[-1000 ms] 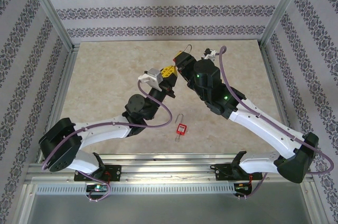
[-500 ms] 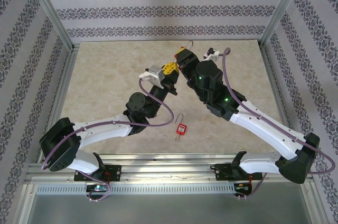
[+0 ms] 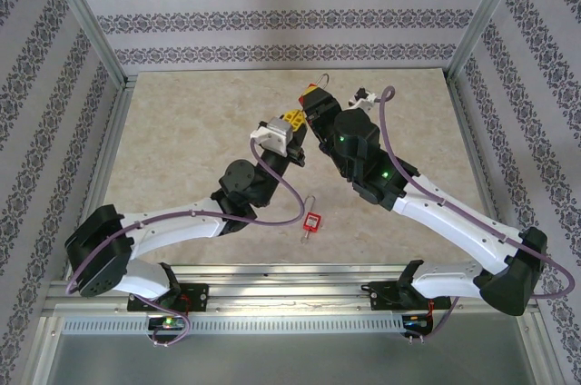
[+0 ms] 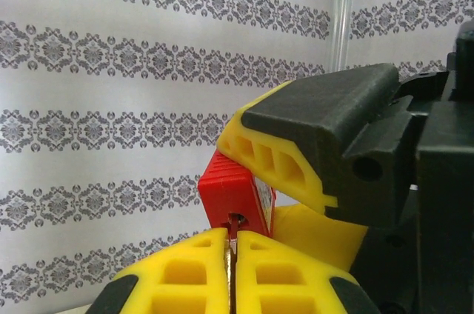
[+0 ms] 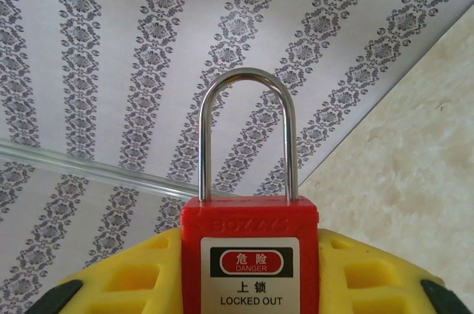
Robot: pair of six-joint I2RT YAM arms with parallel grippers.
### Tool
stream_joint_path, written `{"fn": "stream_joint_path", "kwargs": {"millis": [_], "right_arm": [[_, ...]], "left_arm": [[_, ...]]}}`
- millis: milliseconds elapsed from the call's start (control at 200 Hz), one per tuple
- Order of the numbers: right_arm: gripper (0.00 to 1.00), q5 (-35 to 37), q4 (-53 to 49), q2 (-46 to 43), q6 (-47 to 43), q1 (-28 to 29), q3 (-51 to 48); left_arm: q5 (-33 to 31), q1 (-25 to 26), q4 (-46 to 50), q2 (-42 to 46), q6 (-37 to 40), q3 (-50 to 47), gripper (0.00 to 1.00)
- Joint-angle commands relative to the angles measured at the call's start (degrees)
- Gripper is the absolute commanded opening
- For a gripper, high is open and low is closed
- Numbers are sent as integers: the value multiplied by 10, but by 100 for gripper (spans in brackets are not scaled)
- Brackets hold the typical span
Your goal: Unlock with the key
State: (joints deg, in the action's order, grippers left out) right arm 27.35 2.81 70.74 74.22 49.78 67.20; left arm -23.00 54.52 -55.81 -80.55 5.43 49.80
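My right gripper [image 5: 250,273] is shut on a red padlock [image 5: 250,229] labelled "LOCKED OUT". Its silver shackle [image 5: 248,77] points up and sits closed in the body. From above, that padlock [image 3: 314,93] is held over the far middle of the table. My left gripper [image 4: 234,255] is shut on the key [image 4: 235,234]. Only the key's thin blade shows between the yellow fingertips, with its tip in the keyhole on the underside of the padlock [image 4: 231,189]. In the top view my left gripper [image 3: 290,120] meets the right one there.
A second red padlock [image 3: 312,221] with a long thin shackle lies on the beige tabletop [image 3: 182,140] near the front, between the two arms. Patterned walls and metal posts enclose the table on three sides.
My left gripper has turned a little, staying up against the padlock in the right gripper. The right arm shifted a little. The padlock on the table stayed put.
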Motion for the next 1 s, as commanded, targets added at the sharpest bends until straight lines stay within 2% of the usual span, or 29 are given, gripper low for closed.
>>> {"fn": "stream_joint_path", "kwargs": {"millis": [0, 180, 355, 535, 685, 769, 884, 994], "right_arm": [[0, -332, -56, 25, 18, 133, -29], [0, -329, -56, 27, 12, 137, -28], [0, -323, -58, 26, 13, 142, -31], [0, -320, -64, 35, 19, 151, -26], [0, -315, -68, 46, 24, 156, -20], [0, -315, -67, 49, 25, 159, -18], [0, -320, -60, 56, 30, 165, -15], [0, -317, -63, 50, 30, 163, -18]], "left_arm": [[160, -13, 116, -17, -60, 55, 0], [230, -50, 76, -23, -245, 46, 0], [274, -74, 16, -34, -349, 46, 0], [284, -58, 54, -44, -305, 83, 0], [269, -22, 113, -57, -220, 110, 0], [251, -22, 78, -60, -220, 91, 0], [262, -21, 98, -71, -205, 114, 0], [241, -27, 71, -74, -216, 100, 0]]}}
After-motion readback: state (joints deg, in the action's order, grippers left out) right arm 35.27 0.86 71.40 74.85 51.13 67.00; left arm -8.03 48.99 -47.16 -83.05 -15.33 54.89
